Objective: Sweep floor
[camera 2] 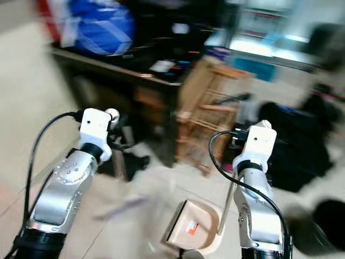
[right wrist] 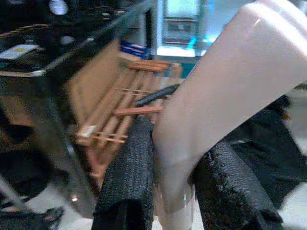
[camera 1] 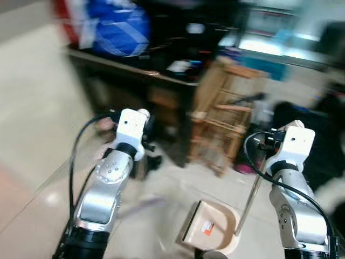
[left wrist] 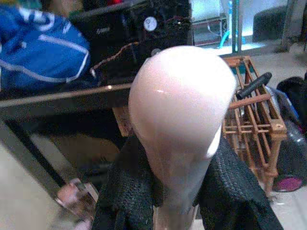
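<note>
Mostly blurred, dustpan (camera 1: 213, 226) cut off, its handle (left wrist: 180, 115) looming

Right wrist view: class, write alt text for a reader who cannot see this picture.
The right gripper has its two black fingers closed on the pale pink handle of a cleaning tool, seen close up. Behind it stand a wooden rack, tilted, and a dark table on a pale floor.
</note>
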Available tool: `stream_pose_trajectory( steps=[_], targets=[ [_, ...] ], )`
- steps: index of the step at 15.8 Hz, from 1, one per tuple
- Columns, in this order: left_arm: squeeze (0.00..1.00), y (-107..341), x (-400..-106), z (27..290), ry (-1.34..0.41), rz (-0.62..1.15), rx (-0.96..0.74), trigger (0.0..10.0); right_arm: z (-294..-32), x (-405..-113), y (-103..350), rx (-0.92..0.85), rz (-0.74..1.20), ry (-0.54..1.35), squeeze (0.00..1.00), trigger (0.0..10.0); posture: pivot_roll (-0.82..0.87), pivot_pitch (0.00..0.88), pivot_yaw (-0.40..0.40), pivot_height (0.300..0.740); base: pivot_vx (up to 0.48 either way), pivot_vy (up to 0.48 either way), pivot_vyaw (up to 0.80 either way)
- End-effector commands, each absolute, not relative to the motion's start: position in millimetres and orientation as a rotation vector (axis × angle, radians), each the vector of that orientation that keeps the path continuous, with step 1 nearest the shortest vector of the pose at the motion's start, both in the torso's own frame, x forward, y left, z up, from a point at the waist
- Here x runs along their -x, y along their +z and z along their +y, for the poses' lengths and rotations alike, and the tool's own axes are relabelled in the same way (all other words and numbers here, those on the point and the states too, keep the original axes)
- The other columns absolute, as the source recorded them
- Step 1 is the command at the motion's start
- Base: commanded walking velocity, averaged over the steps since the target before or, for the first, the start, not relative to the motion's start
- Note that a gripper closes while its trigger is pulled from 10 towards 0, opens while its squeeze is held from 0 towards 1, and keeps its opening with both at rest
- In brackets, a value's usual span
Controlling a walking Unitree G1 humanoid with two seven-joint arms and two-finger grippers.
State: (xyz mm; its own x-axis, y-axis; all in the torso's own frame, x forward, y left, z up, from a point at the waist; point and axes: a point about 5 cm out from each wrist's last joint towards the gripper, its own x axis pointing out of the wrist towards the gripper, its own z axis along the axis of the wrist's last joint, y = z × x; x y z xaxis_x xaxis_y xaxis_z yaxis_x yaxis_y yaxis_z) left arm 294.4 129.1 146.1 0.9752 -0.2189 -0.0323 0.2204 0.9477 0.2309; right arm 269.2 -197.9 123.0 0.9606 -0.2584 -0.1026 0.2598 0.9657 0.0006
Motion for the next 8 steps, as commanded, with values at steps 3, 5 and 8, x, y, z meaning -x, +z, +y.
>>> stream_pose_trajectory(
  steps=[3, 5, 8],
  targets=[
    [0.0, 145.7, -288.7, 131.4, -0.239, 0.006, -0.196, 10.0, -199.5, -267.7, 130.2, 0.001, 0.088, -0.265, 0.0, 10.0, 0.01, 0.007, 0.038, 0.74, 0.0, 0.0, -0.8],
    [0.0, 145.3, -287.6, 132.7, -0.225, 0.004, -0.189, 10.0, -200.1, -266.3, 128.5, 0.017, 0.105, -0.263, 0.0, 10.0, 0.01, 0.012, 0.033, 0.74, 0.0, 0.0, -0.8],
    [0.0, 145.6, -286.1, 136.2, -0.198, -0.002, -0.165, 10.0, -200.0, -268.3, 129.5, 0.042, 0.115, -0.243, 0.0, 10.0, 0.01, 0.012, 0.016, 0.74, 0.0, 0.0, -0.8]
  ],
)
